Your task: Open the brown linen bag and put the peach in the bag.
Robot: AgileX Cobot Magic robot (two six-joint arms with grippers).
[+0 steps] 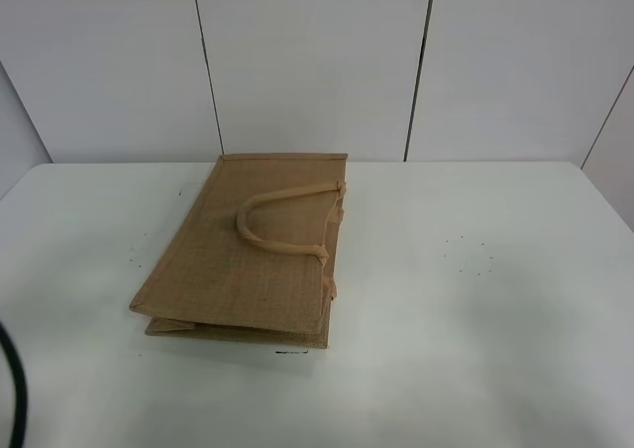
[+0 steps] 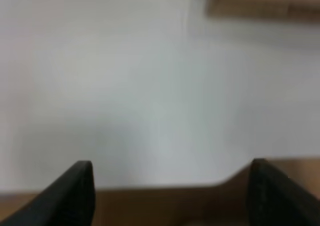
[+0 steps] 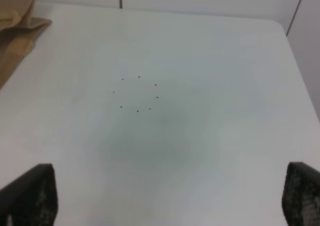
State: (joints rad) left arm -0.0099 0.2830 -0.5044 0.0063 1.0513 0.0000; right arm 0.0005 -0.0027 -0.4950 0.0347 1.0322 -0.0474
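The brown linen bag lies flat and folded shut on the white table, left of centre, with one beige loop handle on top. The peach is not in any view. Neither gripper shows in the exterior view. In the left wrist view my left gripper is open and empty over the bare table, with a blurred edge of the bag beyond it. In the right wrist view my right gripper is open wide and empty, with a corner of the bag off to the side.
White wall panels stand behind the table's far edge. A black cable curves in at the near left corner. Small black dots mark the table surface to the right of the bag.
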